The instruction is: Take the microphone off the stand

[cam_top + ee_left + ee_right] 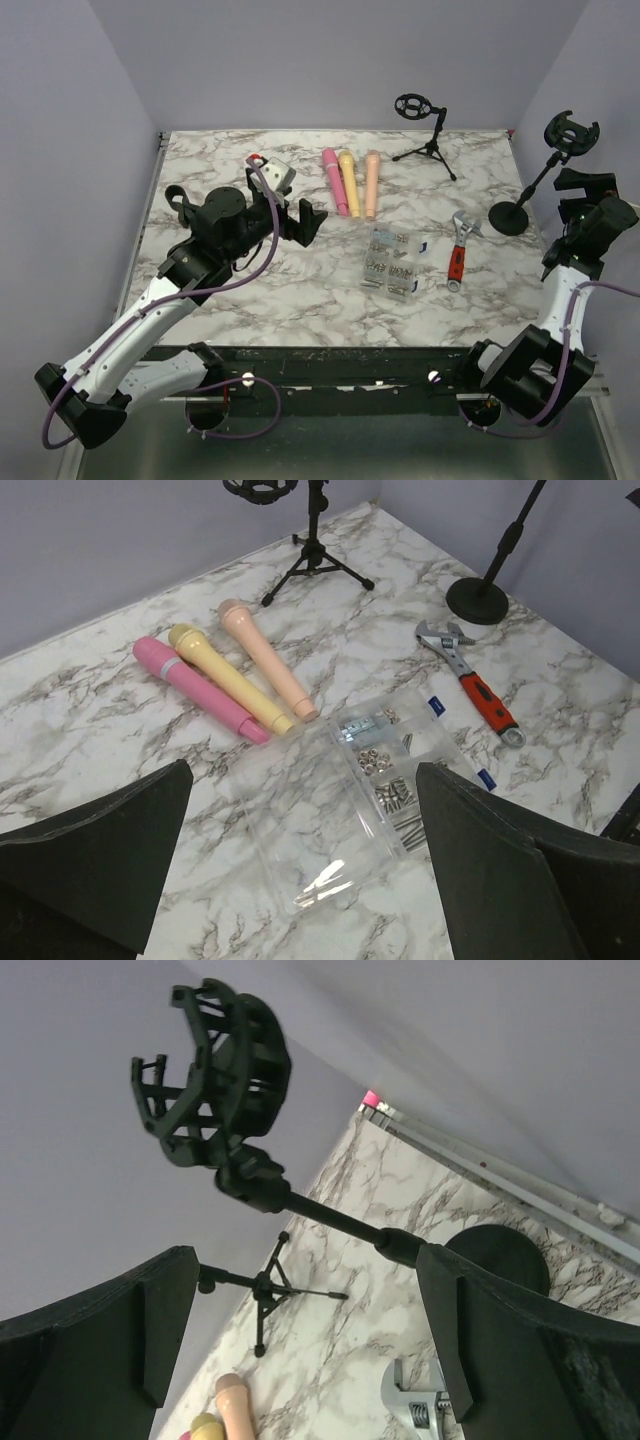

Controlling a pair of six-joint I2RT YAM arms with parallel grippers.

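Three microphones lie side by side on the marble table: pink (pixel 331 172), yellow (pixel 348 182) and peach (pixel 372 184); they also show in the left wrist view, pink (pixel 195 688), yellow (pixel 228 675), peach (pixel 268 658). The round-base stand (pixel 520 213) at the right has an empty clip (pixel 570 132), seen close in the right wrist view (pixel 215 1060). The tripod stand (pixel 428 140) at the back also holds nothing. My left gripper (pixel 300 220) (pixel 300 860) is open and empty above the table's left-middle. My right gripper (pixel 587 182) (pixel 300 1340) is open and empty, just beside the round-base stand's pole (pixel 330 1220).
A clear plastic box of screws (pixel 392 262) (pixel 370 780) lies in the middle of the table. A red-handled adjustable wrench (pixel 460 250) (pixel 470 680) lies between the box and the stand's round base (pixel 495 1260). Walls close in on three sides.
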